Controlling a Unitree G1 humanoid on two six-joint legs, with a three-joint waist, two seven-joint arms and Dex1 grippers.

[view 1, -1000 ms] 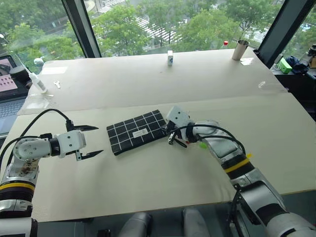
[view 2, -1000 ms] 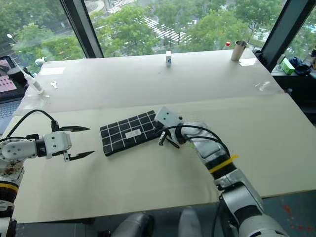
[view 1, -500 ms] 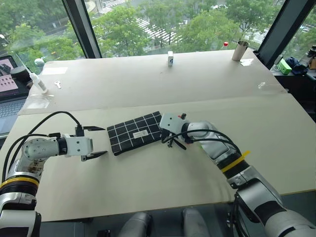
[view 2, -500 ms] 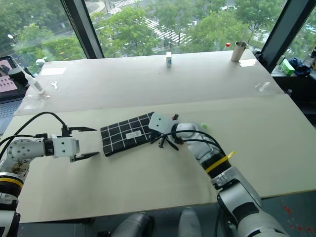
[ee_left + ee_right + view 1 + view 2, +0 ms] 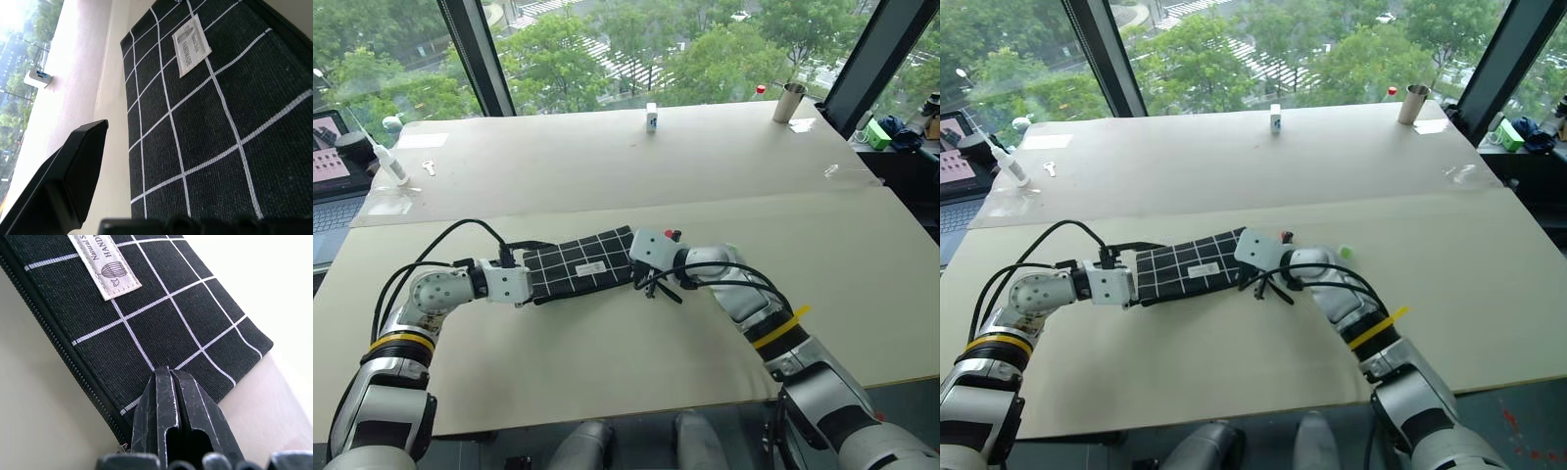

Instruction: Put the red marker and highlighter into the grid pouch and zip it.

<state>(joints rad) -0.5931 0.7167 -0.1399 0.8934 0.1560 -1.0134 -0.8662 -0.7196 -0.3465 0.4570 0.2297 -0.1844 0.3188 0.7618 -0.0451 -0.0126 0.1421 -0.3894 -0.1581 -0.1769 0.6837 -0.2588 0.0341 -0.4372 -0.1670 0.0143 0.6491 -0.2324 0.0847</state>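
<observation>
A pale bench (image 5: 607, 166) stands before tall windows with trees beyond. Mid-bench lies the grid pouch (image 5: 578, 262), flat, label up. The highlighter (image 5: 1346, 253) peeks out green just beyond the right arm; the red marker shows its red cap just beyond the right claw. The step looks like steadying the pouch to work its zip, the pens not yet in. The left claw (image 5: 524, 284), jaws partly apart, straddles the pouch's left end. The right claw (image 5: 168, 418), fingers pressed together, rests at the right corner by the zip, gripping nothing I can see. Next it must find the zip pull.

grid pouch (image 5: 205, 122) matt woven cloth; label (image 5: 105, 267) woven fabric; table (image 5: 607, 166) smooth, matt
</observation>
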